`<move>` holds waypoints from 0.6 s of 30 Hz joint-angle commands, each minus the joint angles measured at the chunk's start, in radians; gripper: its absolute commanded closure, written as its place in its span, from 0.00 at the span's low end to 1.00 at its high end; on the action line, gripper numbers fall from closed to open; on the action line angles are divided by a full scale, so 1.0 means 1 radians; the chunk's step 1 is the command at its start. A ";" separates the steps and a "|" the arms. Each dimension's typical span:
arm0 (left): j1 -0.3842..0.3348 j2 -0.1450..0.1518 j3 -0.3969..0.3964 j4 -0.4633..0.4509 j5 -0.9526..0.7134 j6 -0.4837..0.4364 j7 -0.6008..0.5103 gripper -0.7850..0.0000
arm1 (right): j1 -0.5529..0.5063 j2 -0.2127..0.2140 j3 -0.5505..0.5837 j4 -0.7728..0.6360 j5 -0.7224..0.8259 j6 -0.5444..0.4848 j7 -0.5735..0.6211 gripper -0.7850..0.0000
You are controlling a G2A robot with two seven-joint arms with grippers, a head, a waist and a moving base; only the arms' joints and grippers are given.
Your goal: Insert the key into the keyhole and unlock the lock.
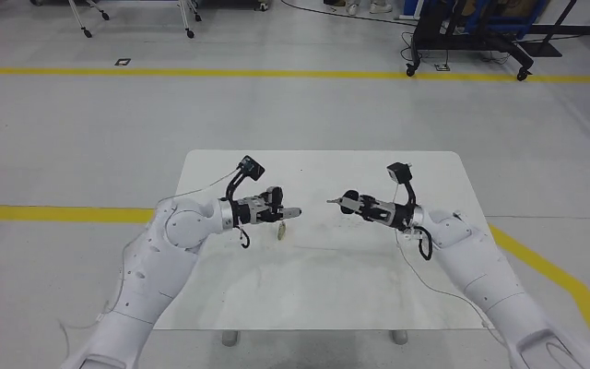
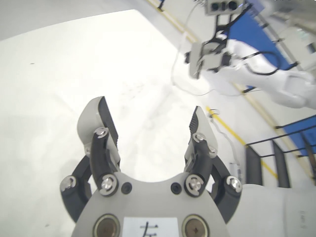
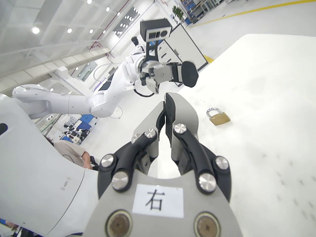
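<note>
A brass padlock [image 1: 281, 231] [image 3: 218, 117] with a silver shackle stands upright on the white table [image 1: 369, 286], left of centre. My left gripper [image 1: 288, 214] [image 2: 149, 104] hovers just above and behind it, open, with nothing between its fingers. My right gripper [image 1: 341, 201] [image 3: 165, 99] is held above the table's middle, facing the left one, shut on a thin metal key [image 1: 330, 201] whose tip just pokes out past the pads. The padlock is on the table below the left gripper.
Bare white tabletop lies around the padlock, with its near edge [image 1: 313, 328] toward me. Yellow floor lines [image 1: 277, 72] run behind and beside the table. A dark wheeled frame [image 1: 470, 41] stands far back on the right.
</note>
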 commanded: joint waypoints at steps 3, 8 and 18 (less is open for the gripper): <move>0.033 0.010 0.005 -0.064 0.217 0.063 0.022 0.00 | -0.033 0.007 0.052 -0.006 0.004 0.000 -0.035 1.00; 0.045 0.015 0.041 -0.092 0.409 0.148 -0.012 0.00 | -0.058 0.010 0.090 -0.011 0.007 0.000 -0.053 1.00; -0.007 -0.021 0.192 -0.052 0.540 0.298 -0.027 0.00 | -0.067 0.010 0.101 -0.010 0.022 0.000 -0.054 1.00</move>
